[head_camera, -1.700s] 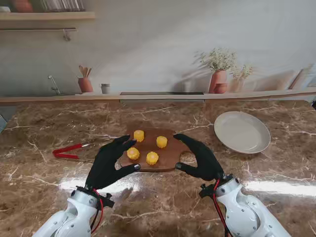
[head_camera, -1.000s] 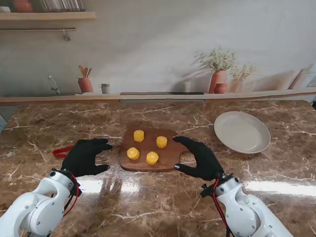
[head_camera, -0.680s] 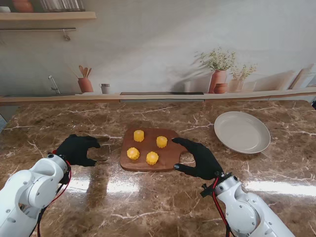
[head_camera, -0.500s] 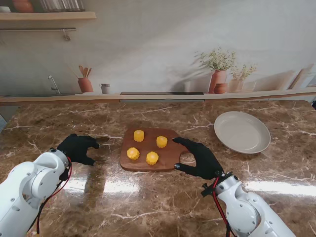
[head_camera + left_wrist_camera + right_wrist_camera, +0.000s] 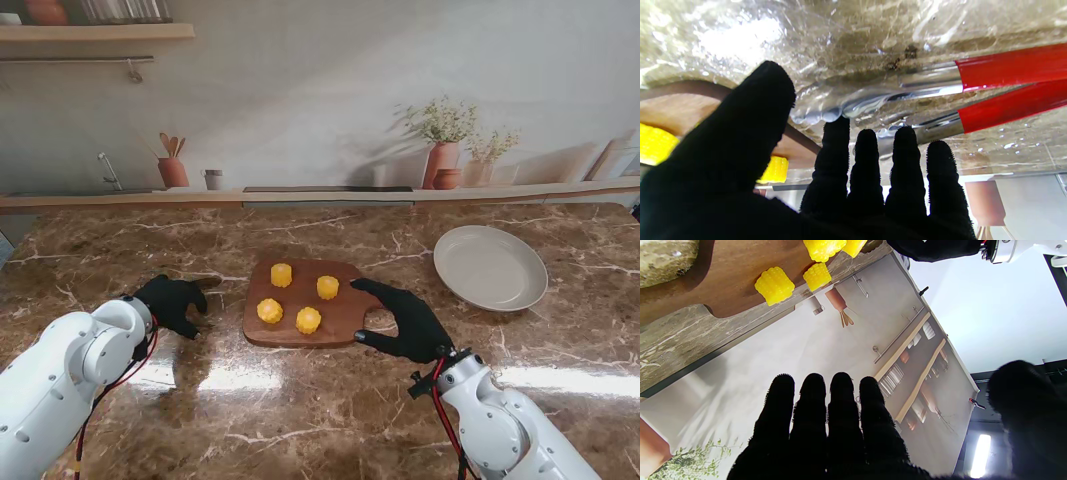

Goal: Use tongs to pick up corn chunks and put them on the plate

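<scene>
Four yellow corn chunks (image 5: 282, 274) (image 5: 327, 287) (image 5: 269, 310) (image 5: 308, 320) stand on a wooden cutting board (image 5: 345, 312). The white plate (image 5: 490, 267) lies empty at the right. My left hand (image 5: 172, 303) hovers left of the board, open, its fingers straight and spread. The stand view hides the tongs under it. In the left wrist view the red-handled tongs (image 5: 1007, 66) lie on the marble, their metal ends (image 5: 930, 83) just past my fingertips (image 5: 836, 130). My right hand (image 5: 405, 320) stays open at the board's near right corner.
The marble counter (image 5: 320, 400) reaches back to a ledge with terracotta pots (image 5: 443, 163) and a utensil holder (image 5: 173, 170). My left forearm (image 5: 70, 380) covers the near left of the counter.
My left hand left the board, swung left over the tongs and has now edged slightly back to the right. The right hand, corn and plate have not moved.
</scene>
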`<state>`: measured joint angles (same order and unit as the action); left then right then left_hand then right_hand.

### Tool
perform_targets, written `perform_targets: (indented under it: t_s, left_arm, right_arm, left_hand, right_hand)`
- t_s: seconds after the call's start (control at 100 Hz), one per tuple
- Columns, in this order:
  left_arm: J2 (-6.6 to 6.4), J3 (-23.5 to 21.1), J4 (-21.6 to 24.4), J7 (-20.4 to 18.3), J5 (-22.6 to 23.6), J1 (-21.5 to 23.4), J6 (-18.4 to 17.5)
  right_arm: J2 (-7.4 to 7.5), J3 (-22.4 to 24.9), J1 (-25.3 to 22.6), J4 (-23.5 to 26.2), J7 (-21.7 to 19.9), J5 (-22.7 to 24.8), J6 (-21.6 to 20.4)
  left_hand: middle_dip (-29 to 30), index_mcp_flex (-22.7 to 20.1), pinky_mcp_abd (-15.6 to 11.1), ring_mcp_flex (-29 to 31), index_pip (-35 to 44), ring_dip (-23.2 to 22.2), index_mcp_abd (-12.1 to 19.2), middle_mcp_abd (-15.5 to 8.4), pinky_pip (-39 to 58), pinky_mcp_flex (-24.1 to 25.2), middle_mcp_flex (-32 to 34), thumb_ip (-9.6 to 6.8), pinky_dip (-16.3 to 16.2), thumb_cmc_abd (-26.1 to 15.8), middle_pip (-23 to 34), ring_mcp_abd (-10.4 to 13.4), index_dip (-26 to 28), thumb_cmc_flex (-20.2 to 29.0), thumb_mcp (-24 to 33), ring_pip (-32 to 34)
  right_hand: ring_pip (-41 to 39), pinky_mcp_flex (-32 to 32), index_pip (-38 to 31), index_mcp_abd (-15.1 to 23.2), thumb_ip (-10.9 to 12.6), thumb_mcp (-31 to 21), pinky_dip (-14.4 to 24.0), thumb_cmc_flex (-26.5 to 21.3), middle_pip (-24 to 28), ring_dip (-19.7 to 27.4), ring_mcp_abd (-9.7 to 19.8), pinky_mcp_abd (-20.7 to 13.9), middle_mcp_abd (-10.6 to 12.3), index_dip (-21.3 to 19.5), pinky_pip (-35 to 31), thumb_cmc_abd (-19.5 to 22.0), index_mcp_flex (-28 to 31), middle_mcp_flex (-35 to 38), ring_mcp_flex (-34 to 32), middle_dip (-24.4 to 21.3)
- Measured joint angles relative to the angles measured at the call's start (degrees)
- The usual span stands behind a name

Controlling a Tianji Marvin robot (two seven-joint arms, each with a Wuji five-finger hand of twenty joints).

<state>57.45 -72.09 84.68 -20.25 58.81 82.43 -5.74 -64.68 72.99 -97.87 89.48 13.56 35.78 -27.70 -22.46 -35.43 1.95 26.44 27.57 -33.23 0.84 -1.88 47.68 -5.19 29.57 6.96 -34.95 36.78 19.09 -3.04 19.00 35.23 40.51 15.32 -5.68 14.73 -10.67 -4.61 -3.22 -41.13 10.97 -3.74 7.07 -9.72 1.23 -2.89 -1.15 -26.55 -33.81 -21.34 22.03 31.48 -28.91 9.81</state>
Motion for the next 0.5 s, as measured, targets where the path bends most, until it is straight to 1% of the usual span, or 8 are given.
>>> perform_targets:
  t_s: [0.14,0.18,0.29,0.32,0.38,0.42,0.45,0.5]
  left_arm:
    - [-0.15,1.4,-2.0,-0.4,0.1,-1.3,-1.0]
    - [-0.21,1.9,-2.7,-0.3,0.2,-1.6,-1.4]
    - [-0.39,3.4,-3.9,0.9,0.5,-3.0,-1.4]
    - [-0.4,3.7,-4.2,1.2,0.8,-3.3,-1.4]
    - [-0.39,4.4,-5.2,3.2,1.2,-3.7,-1.4]
    - [-0.34,4.8,-6.2,5.2,1.2,-3.9,-1.5]
    - [-0.25,4.9,-6.7,6.3,1.0,-3.9,-1.4]
    - [-0.16,4.8,-6.8,6.4,0.4,-3.9,-1.4]
  right_arm:
    - [0.03,0.0,0.2,0.0,-0.2,-0.3,0.2]
    - [0.04,-0.1,0.2,0.0,-0.3,-0.4,0.3]
    - [0.07,-0.1,0.4,0.0,-0.6,-0.4,0.4]
    - [0.07,-0.2,0.4,0.0,-0.6,-0.4,0.4]
    - [0.07,-0.2,0.4,0.0,-0.6,-0.5,0.4]
    - [0.08,-0.2,0.4,0.0,-0.5,-0.5,0.4]
    - [0.08,-0.2,0.3,0.0,-0.5,-0.5,0.5]
    - [0.08,-0.2,0.3,0.1,-0.6,-0.5,0.6]
  left_hand:
    - [-0.5,-1.4,1.3,0.0,0.7,-0.4,1.3,-0.2,0.0,0.1,1.2,0.01,-0.5,0.0,0.1,0.0,0.1,0.0,0.0,0.0]
    - [-0.6,-0.3,2.0,0.5,2.8,-0.8,1.6,-0.5,0.8,0.1,1.8,0.01,-1.4,0.0,0.6,0.0,1.7,0.0,0.0,0.1]
    - [-1.7,-2.3,4.6,2.9,5.1,-2.0,3.1,-0.8,2.1,0.1,4.5,0.14,-3.8,0.0,1.4,-0.2,2.3,0.3,1.2,2.0]
    - [-2.3,-3.1,4.7,4.5,6.0,-2.8,4.1,-1.2,2.9,0.0,6.2,1.34,-4.8,-0.1,2.0,-0.5,1.4,3.5,-0.3,2.9]
    - [-3.8,-8.2,5.5,7.2,13.0,-4.5,9.3,-2.0,4.4,-0.6,10.6,1.47,-6.5,-1.4,3.5,-0.6,0.4,9.9,-4.5,4.6]
    - [-10.1,-11.0,5.9,8.8,17.5,-6.1,10.7,-2.3,5.8,-0.9,13.6,1.54,-7.7,-3.3,3.9,-1.1,-1.1,12.3,-5.1,6.2]
    - [-14.4,-12.4,6.0,9.8,20.5,-7.8,11.2,-2.5,6.8,-1.3,15.2,1.54,-8.7,-4.2,1.1,-1.3,-1.7,12.5,-5.3,7.9]
    - [-20.6,-13.3,6.1,11.3,22.3,-10.6,11.4,-2.7,8.1,-1.7,21.7,1.54,-10.3,-3.5,-0.7,-1.9,-2.2,12.5,-5.1,10.4]
  right_hand:
    - [0.0,0.0,0.0,0.0,0.0,-0.1,0.0,0.0,0.0,0.0,0.0,0.0,0.1,0.0,0.0,0.0,0.5,0.0,0.0,0.0]
    - [0.0,0.0,0.0,0.0,0.0,-0.1,0.0,0.0,0.0,0.0,0.0,0.0,0.1,0.0,0.0,0.0,0.5,0.0,0.0,0.0]
    - [0.0,0.0,0.0,0.0,0.0,-0.1,0.0,0.0,0.0,0.0,0.0,0.0,0.1,0.0,0.0,0.0,0.5,0.0,0.0,0.0]
    - [0.0,0.0,0.0,0.0,0.0,-0.1,0.0,0.0,0.0,0.0,0.0,0.0,0.1,0.0,0.0,0.0,0.5,0.0,0.0,0.0]
    - [0.0,0.0,0.0,0.0,0.0,-0.1,0.0,0.0,0.0,0.0,0.0,0.0,0.1,0.0,0.0,0.0,0.5,0.0,0.0,0.1]
    - [0.0,0.1,0.0,0.0,0.0,-0.1,0.0,0.0,0.0,0.0,0.0,0.0,0.1,0.0,0.0,0.0,0.5,0.0,0.0,0.1]
    - [0.0,0.1,0.0,0.0,0.0,-0.1,0.0,0.0,0.0,0.0,0.0,0.0,0.1,0.0,0.0,0.0,0.5,0.0,0.0,0.1]
    - [0.0,0.1,0.0,0.1,0.0,-0.1,0.0,0.0,0.0,0.0,0.0,0.0,0.1,0.0,0.0,0.0,0.5,0.0,0.0,0.1]
